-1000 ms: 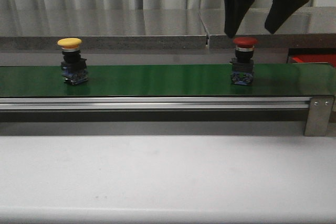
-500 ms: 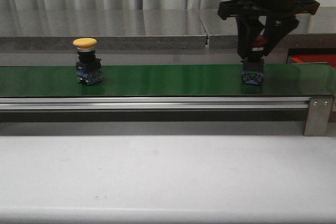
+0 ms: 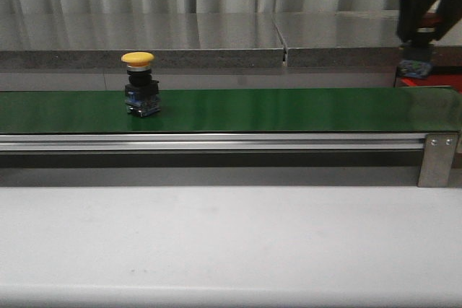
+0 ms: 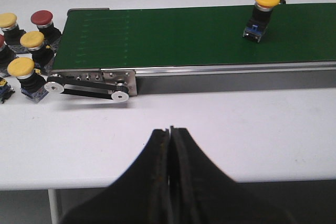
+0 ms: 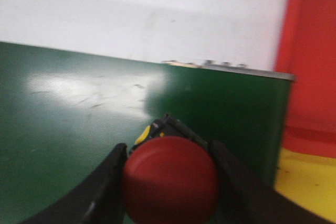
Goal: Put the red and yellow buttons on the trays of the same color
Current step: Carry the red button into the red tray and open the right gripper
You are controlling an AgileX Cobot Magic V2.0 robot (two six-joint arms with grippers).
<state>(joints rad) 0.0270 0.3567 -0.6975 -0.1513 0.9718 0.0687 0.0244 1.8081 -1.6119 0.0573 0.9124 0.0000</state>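
A yellow button [image 3: 137, 83] stands upright on the green belt [image 3: 289, 110], left of middle; the left wrist view shows the same yellow button [image 4: 264, 8] far along the belt. My right gripper [image 3: 417, 37] hangs above the belt's right end, shut on a red button [image 5: 170, 179], whose blue base [image 3: 416, 68] shows below the fingers. Beyond that end lie a red tray [image 5: 315, 51] and a yellow tray [image 5: 310, 182]. My left gripper [image 4: 169, 129] is shut and empty over the white table, short of the belt.
Several spare yellow and red buttons [image 4: 31, 40] stand on the table past the belt's left end, by its roller bracket [image 4: 92, 85]. A grey stone ledge runs behind the belt. A metal bracket [image 3: 437, 156] caps the belt's right end.
My right gripper came down over the red button, shut on it and carried it up and right off the belt. The yellow button rode rightward on the belt.
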